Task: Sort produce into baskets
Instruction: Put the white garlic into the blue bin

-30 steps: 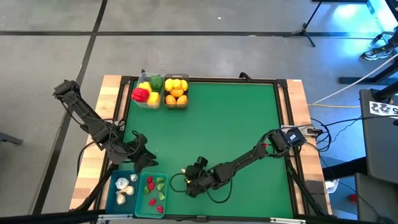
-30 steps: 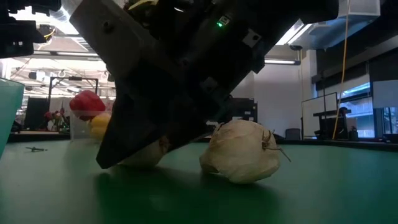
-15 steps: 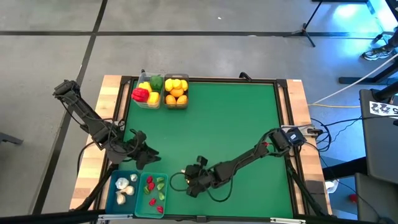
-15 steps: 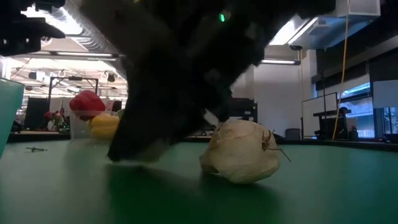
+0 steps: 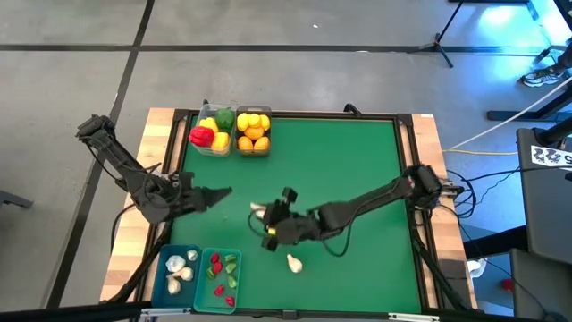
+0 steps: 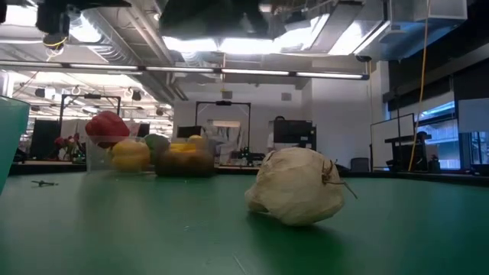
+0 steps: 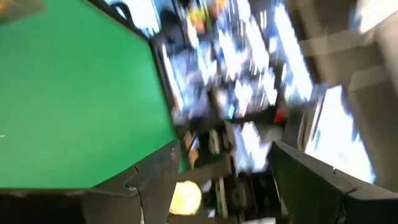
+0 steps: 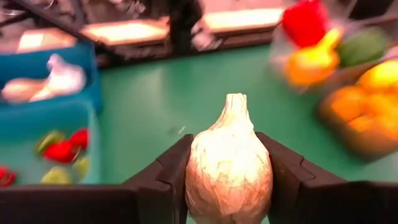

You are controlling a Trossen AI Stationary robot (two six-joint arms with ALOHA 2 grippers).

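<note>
My right gripper [image 5: 263, 216] is shut on a white garlic bulb [image 8: 229, 168] above the middle of the green mat. A second garlic bulb [image 5: 294, 263] rests on its side on the mat near the front edge, large in the low view [image 6: 296, 187]. My left gripper [image 5: 217, 192] is open and empty over the mat's left part; its fingers stand wide apart in the left wrist view [image 7: 230, 180]. Two teal bins stand at the front left, one with garlic [image 5: 179, 268], one with chilies [image 5: 223, 273]. My right gripper pinches the garlic bulb by its two round sides [image 8: 196, 171] between its two fingers [image 8: 166, 177]. The bulb's pointed tip [image 8: 236, 102] points forward past the fingertips. The bulb is lifted clear of the mat.
Two clear bins stand at the mat's far left: one with bell peppers [image 5: 213, 130], one with lemons and oranges [image 5: 253, 131]. The mat's right half [image 5: 357, 161] is bare green. Wooden table edges run along both sides.
My right gripper has risen from the mat's front edge and gone toward the far edge and a little left, carrying one garlic bulb lifted clear; the other bulb has stayed on the mat. My left gripper has gone from beside the teal bins toward the far edge.
</note>
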